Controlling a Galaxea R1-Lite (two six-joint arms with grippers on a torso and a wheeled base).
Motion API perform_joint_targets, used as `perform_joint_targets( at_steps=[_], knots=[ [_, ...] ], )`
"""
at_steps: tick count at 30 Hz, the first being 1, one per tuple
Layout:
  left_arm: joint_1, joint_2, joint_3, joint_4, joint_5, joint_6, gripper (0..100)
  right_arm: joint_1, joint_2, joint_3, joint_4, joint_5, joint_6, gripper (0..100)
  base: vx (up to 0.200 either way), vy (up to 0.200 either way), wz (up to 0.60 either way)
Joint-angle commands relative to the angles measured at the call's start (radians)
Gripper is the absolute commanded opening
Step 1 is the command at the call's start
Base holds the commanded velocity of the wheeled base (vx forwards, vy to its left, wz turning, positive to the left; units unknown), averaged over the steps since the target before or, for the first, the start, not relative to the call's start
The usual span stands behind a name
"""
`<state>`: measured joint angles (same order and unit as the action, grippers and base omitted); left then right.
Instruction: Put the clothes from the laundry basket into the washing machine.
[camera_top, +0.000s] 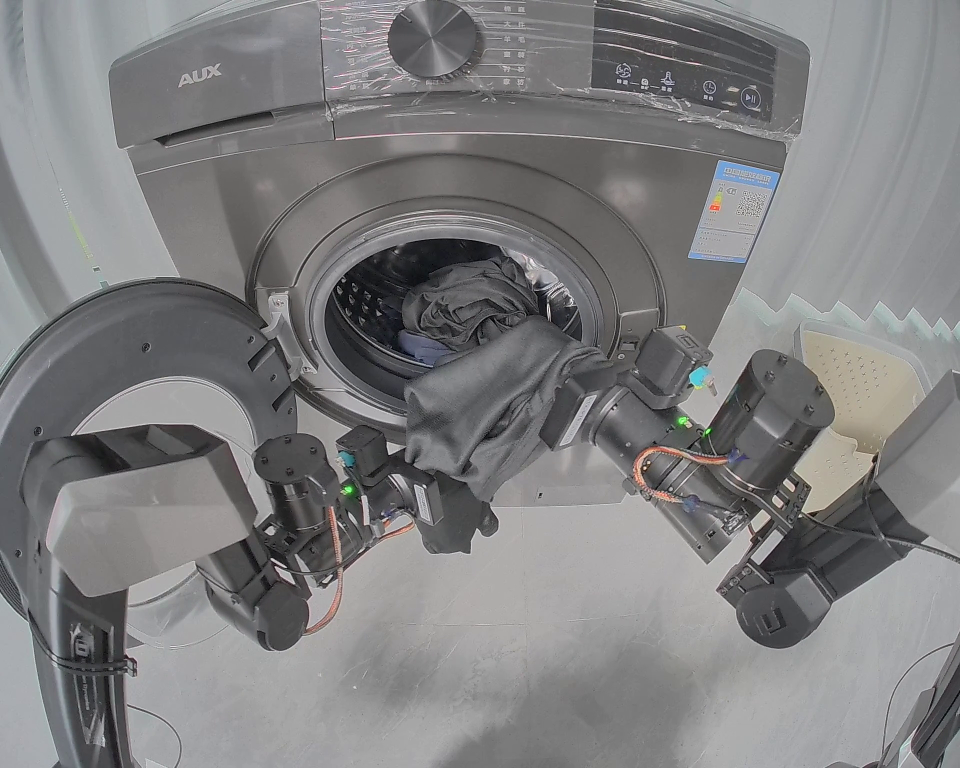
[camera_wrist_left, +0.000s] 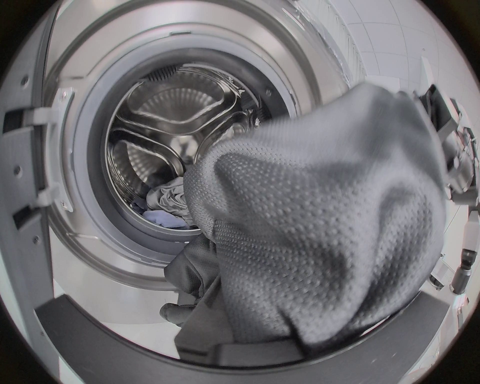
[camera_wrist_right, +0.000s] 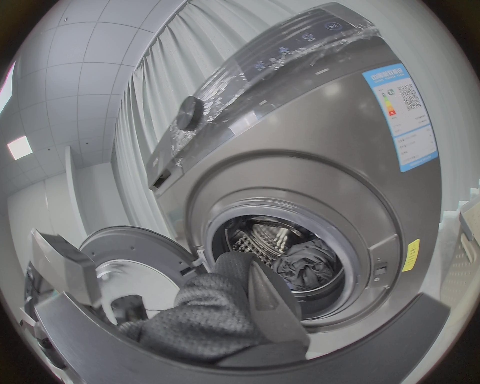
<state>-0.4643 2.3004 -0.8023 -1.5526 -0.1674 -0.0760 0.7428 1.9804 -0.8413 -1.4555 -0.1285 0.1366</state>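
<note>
From the head view, the washing machine (camera_top: 450, 170) stands on the floor (camera_top: 560, 630) with its round door (camera_top: 150, 350) swung wide to the robot's left. A dark grey mesh garment (camera_top: 490, 400) is held up in front of the drum (camera_top: 365, 295) opening, hanging down the machine's front. Its upper part drapes over the right hand (camera_top: 548, 392) at the right side of the opening, and its lowest fold wraps the left hand (camera_top: 455, 515), which is below the opening just off the machine's front. The cloth covers both hands; the right is closed and gripping it, but I cannot tell whether the left is open, closed or gripping. The cream perforated laundry basket (camera_top: 870, 385) stands on the floor just right of the machine; its contents are out of sight. The left wrist view looks straight into the drum, where a crumpled grey garment (camera_wrist_left: 170, 197) lies on a pale blue piece (camera_wrist_left: 160, 218) at the bottom. The mesh garment's knit bulges close to that camera, while a smoother dark fold hangs by the left hand beneath it. The right wrist view, from higher on the right, shows a crumpled dark garment (camera_wrist_right: 305, 265) heaped in the drum, with the mesh cloth bunched close in front of the opening.
</note>
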Motion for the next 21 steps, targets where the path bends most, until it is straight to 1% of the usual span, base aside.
perform_joint_targets(
  at_steps=[1, 5, 8, 9, 13, 21],
  knots=[
    [0.010, -0.203, 0.157, -0.001, -0.009, 0.001, 0, -0.056, 0.057, 0.018, -0.006, 0.001, 0.000, 0, 0.000, 0.000, 0.00],
    [0.009, -0.292, 0.230, -0.003, -0.014, 0.002, 0, -0.040, 0.092, 0.021, -0.012, 0.003, 0.000, 0, 0.000, 0.000, 0.00],
    [0.009, -0.309, 0.242, -0.003, -0.018, 0.004, 0, -0.034, 0.100, 0.021, -0.012, 0.003, 0.000, 0, 0.000, 0.000, 0.00],
    [0.009, -0.343, 0.262, -0.003, -0.027, 0.004, 0, -0.011, 0.109, 0.022, -0.012, 0.003, 0.000, 0, 0.000, 0.000, 0.00],
    [0.009, -0.371, 0.272, -0.003, -0.027, 0.005, 0, 0.007, 0.140, 0.042, -0.016, 0.006, -0.002, 0, 0.000, 0.000, 0.00],
    [0.012, -0.377, 0.261, -0.003, -0.024, 0.002, 0, 0.038, 0.163, 0.051, -0.031, 0.012, 0.000, 0, 0.000, 0.000, 0.00]
  ],
)
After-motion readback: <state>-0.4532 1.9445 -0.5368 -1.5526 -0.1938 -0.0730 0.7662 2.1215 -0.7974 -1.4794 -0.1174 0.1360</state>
